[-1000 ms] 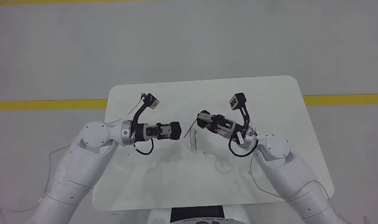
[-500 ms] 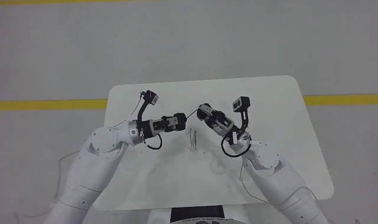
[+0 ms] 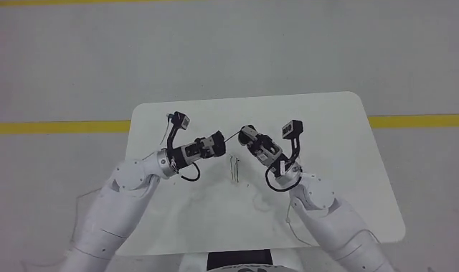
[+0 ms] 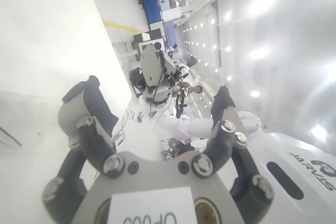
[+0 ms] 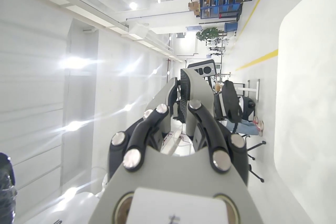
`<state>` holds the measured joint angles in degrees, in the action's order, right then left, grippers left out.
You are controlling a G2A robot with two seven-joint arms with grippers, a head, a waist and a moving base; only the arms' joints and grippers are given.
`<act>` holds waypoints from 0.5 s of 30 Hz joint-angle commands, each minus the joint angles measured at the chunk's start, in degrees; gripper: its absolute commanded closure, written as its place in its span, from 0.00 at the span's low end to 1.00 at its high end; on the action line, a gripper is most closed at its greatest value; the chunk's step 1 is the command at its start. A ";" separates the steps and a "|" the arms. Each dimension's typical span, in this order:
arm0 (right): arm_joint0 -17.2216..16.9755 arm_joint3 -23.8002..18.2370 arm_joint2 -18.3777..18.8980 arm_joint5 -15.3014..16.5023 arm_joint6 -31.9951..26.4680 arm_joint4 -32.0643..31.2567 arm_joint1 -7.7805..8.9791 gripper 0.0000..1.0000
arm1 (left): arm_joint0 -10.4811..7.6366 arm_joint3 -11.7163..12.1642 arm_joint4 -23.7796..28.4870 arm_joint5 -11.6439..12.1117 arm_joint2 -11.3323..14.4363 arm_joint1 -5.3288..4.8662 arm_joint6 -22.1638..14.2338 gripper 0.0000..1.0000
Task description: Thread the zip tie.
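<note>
Grip state, right end effector (image 3: pixel 245 133): in the right wrist view the fingers are drawn almost together, with only a narrow dark slit between the pads. From the top view, one end of the zip tie (image 3: pixel 231 137) runs into its tip, so it has the tie pinched. The tie cannot be made out between the pads in the wrist view.

Grip state, left end effector (image 4: pixel 157 86): fingers spread wide, nothing between them. In the left wrist view the right end effector sits framed in that gap, farther off and pointing back toward the camera.

Position: the two end effectors face each other tip to tip, close together, over the middle of the tabletop (image 3: pixel 323 121). The zip tie shows as a thin dark strand spanning the short gap between them. Its free end reaches as far as the left end effector's tip. Whether it is touching or just short, I cannot tell from above.

Other items: a few loose ties (image 3: pixel 234 169), thin and dark, lie bunched on the tabletop. They are roughly parallel, near the two end effectors on the robot's side of them.
</note>
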<state>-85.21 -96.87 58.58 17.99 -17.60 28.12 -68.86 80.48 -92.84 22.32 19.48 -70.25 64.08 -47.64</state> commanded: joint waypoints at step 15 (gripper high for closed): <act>-0.23 -0.57 -0.93 -0.63 2.11 -1.14 -0.65 1.00 | -0.22 0.44 -0.16 0.00 0.80 1.14 1.56 0.00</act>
<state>-85.36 -97.41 57.84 17.50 -15.57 27.09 -69.44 80.11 -92.22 21.66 19.44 -69.68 65.18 -46.28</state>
